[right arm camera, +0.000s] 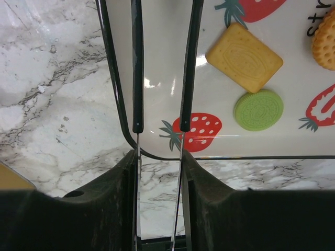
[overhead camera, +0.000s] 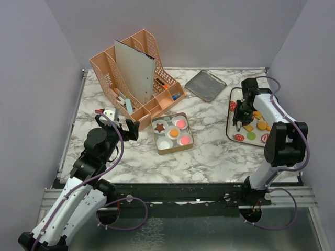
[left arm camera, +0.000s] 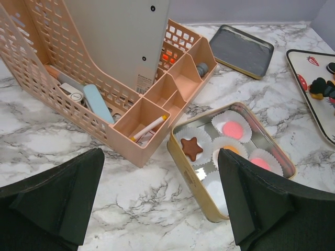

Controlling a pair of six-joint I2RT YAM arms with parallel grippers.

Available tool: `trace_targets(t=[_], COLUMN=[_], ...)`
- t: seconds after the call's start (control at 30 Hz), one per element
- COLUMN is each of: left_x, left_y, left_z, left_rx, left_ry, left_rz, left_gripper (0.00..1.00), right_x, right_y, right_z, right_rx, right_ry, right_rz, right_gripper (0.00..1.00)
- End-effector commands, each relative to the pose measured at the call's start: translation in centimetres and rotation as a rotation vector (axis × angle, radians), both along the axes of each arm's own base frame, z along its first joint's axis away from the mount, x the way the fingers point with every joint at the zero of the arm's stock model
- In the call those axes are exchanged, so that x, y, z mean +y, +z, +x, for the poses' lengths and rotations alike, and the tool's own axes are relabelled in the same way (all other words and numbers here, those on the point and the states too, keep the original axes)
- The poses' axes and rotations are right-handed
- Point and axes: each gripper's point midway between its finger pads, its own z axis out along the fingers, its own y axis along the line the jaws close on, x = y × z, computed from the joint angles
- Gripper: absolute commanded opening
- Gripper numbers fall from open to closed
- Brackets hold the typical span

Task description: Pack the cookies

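A marbled bench (overhead camera: 209, 157) is seen carrying everything. At its far left a pink desk organiser (overhead camera: 104, 68) is set, with a pale board (overhead camera: 135, 70) stood upright in it. At the right a white tray (overhead camera: 234, 125) printed with red strawberries is laid, and a grey tin lid (overhead camera: 205, 85) is placed behind it, toward the middle. A gold tin (left arm camera: 183, 164) lined with white paper cups (overhead camera: 164, 144) is found just beside the organiser's near corner. The left tool (left arm camera: 159, 154) is held wide open above the bench, near the organiser and the tin, with nothing between its fingers. The right tool (right arm camera: 160, 127) is poised over a corner of the tray, above a strawberry print. Slim tongs are held in its fingers, their tips kept narrowly apart with nothing gripped between them; whether the tips touch the tray cannot be told. The cookies (overhead camera: 174, 133) are divided between two places. In the tin, a brown star (left arm camera: 191, 148) and pink rounds (left arm camera: 233, 129) are seated in cups. On the tray, a yellow square (right arm camera: 244, 56) and a green round (right arm camera: 258, 110) are left lying loose, close together and apart from the right tool.
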Motion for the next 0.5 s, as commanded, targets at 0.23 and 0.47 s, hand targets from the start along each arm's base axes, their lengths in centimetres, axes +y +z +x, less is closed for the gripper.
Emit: trace_targets(t=[0.23, 0.47], left_x=[0.6, 0.9], left_y=[0.2, 0.1], left_z=[0.4, 0.6], left_rx=[-0.025, -0.019], left_ry=[0.034, 0.049], left_rz=[0.004, 0.004], left_gripper=[0.98, 0.98], right_x=[1.8, 4.6], right_y=[3.7, 6.1], right_z=[-0.3, -0.8], right_rx=[-0.139, -0.231], right_ry=[0.06, 0.172], right_rz=[0.086, 0.109], right_gripper=[0.18, 0.17])
